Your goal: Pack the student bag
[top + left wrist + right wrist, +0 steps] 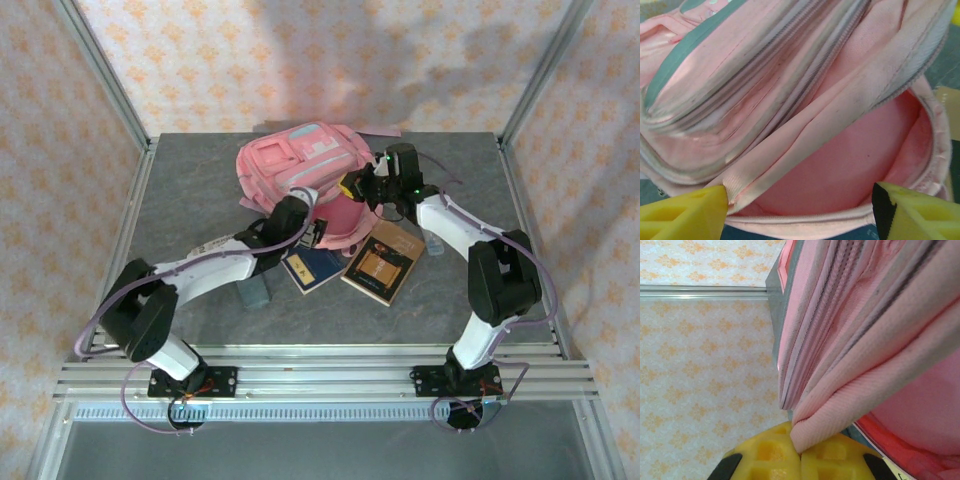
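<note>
Yellow fingers (pixel 770 455) of the right gripper (pixel 800 452) are pinched together on a fold of the bag (pixel 300 160) at its mouth rim. Left gripper (pixel 800 212): fingers apart either side of the lower lip, nothing clamped. Bag lies at far-middle of the table (pixel 200 180), mouth toward the near edge, pink lining showing.

Prob. best: right holds the rim high & steady so the mouth gapes; left fetches a book, enters low & flat.

Blue book (pixel 312 268) & brown book (pixel 385 262) sit side by side just near of the bag. Left arm lies partly over the blue one. A grey-blue item (pixel 255 292) is beside that arm; can't tell what it is. Upper flap sags across the mouth, so it may snag.
</note>
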Robot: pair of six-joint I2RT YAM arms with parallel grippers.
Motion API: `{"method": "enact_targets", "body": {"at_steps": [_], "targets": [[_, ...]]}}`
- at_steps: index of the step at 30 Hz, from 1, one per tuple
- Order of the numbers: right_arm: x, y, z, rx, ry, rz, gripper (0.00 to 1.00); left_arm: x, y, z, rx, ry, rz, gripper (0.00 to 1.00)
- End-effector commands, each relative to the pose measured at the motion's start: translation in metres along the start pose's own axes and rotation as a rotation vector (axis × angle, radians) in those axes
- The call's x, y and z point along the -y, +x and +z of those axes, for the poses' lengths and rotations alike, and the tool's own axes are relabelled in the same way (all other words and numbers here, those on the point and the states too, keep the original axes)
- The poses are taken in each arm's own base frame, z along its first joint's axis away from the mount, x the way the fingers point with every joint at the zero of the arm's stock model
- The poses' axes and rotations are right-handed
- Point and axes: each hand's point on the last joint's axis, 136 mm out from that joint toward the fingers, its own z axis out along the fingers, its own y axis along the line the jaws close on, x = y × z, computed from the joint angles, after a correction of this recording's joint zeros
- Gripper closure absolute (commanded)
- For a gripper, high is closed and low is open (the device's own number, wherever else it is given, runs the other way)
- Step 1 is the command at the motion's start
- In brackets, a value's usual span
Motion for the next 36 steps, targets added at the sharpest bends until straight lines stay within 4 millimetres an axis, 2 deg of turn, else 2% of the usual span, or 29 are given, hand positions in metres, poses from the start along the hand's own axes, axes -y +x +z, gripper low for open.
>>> {"method": "enact_targets", "body": {"at_steps": [1,4,5,7,8,9,11,13,16,19,21,24,26,30,32,36], "targets": [[-0.049,0.009,-0.007,-0.034,-0.125,-0.121,1.00,-0.020,-0.027,0.008,0.056,-0.172,0.071,0.26],[-0.050,0.017,-0.005,-0.068,-0.124,-0.141,1.00,-0.020,-0.030,0.020,0.052,-0.201,0.098,0.35],[-0.050,0.020,-0.004,-0.078,-0.121,-0.148,1.00,-0.020,-0.030,0.024,0.043,-0.208,0.109,0.45],[-0.048,0.022,-0.004,-0.088,-0.114,-0.160,1.00,-0.023,-0.030,0.030,0.024,-0.243,0.121,0.73],[-0.045,0.022,-0.004,-0.089,-0.102,-0.163,0.98,-0.025,-0.031,0.031,0.014,-0.262,0.120,0.89],[-0.041,0.022,-0.005,-0.086,-0.085,-0.165,0.91,-0.028,-0.030,0.031,0.006,-0.276,0.117,1.00],[-0.032,0.019,-0.009,-0.073,-0.048,-0.166,0.76,-0.034,-0.030,0.028,0.006,-0.298,0.096,1.00],[-0.020,0.013,-0.017,-0.055,-0.014,-0.160,0.68,-0.043,-0.026,0.023,-0.001,-0.320,0.064,1.00],[0.002,-0.001,-0.041,0.022,0.042,-0.134,0.62,-0.065,-0.018,0.016,-0.038,-0.353,-0.013,1.00],[0.036,-0.013,-0.064,0.108,0.105,-0.084,0.57,-0.082,-0.011,0.008,-0.057,-0.356,-0.086,1.00],[0.063,-0.013,-0.069,0.148,0.167,-0.052,0.57,-0.087,-0.008,0.003,-0.062,-0.345,-0.128,1.00],[0.092,-0.002,-0.054,0.113,0.179,0.024,0.61,-0.088,-0.008,-0.005,-0.066,-0.333,-0.170,1.00],[0.102,0.011,-0.037,0.067,0.167,0.056,0.66,-0.087,-0.009,-0.009,-0.069,-0.321,-0.197,1.00],[0.104,0.037,0.008,-0.038,0.182,0.051,0.66,-0.084,-0.008,-0.016,-0.080,-0.297,-0.249,1.00],[0.105,0.044,0.024,-0.068,0.186,0.065,0.65,-0.085,-0.006,-0.023,-0.080,-0.294,-0.271,1.00],[0.119,0.038,0.047,-0.069,0.218,0.093,0.73,-0.087,-0.001,-0.041,-0.074,-0.273,-0.318,1.00]]}}
